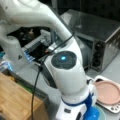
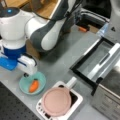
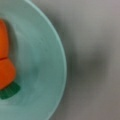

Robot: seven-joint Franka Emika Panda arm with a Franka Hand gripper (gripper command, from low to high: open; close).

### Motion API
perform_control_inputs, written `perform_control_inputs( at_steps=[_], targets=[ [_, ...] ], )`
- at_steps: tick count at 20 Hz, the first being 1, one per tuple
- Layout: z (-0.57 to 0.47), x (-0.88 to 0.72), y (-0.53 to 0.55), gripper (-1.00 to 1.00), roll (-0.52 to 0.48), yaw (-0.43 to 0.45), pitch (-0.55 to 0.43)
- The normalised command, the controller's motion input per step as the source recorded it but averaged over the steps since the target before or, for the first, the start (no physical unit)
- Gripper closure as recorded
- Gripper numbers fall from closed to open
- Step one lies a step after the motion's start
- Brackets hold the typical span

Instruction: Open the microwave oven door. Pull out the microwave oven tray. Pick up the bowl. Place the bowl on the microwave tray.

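Going left to right in a front view: the pincer (image 2: 25, 74) hangs low at the bowl's (image 2: 32, 83) far rim, w/ the orange lump (image 2: 33, 85) inside; we can't tell if it's open, closed or gripping. The bowl sits on the tabletop (image 2: 60, 57), just beside the pink pan (image 2: 56, 101) on its white cooker (image 2: 75, 97).

Further right, the microwave oven door (image 2: 96, 58) lies folded down, so we judge step 1 done. We can't make out the tray. The bowl isn't lifted yet.

Arm (image 2: 45, 30) is bent over, wrist pointing straight down; wrist view shows the bowl close below.
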Motion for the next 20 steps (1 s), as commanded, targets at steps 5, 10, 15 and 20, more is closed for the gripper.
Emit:
perform_control_inputs(
  at_steps=[5, 10, 15, 20],
  targets=[
    [-0.05, 0.22, -0.17, -1.0, 0.25, 0.014, 0.009],
    [-0.09, 0.21, -0.17, -1.0, 0.287, 0.009, -0.048],
    [-0.09, 0.16, -0.17, -1.0, 0.303, 0.026, -0.072],
    [-0.06, 0.14, -0.19, -1.0, 0.293, 0.043, -0.072]
  ],
)
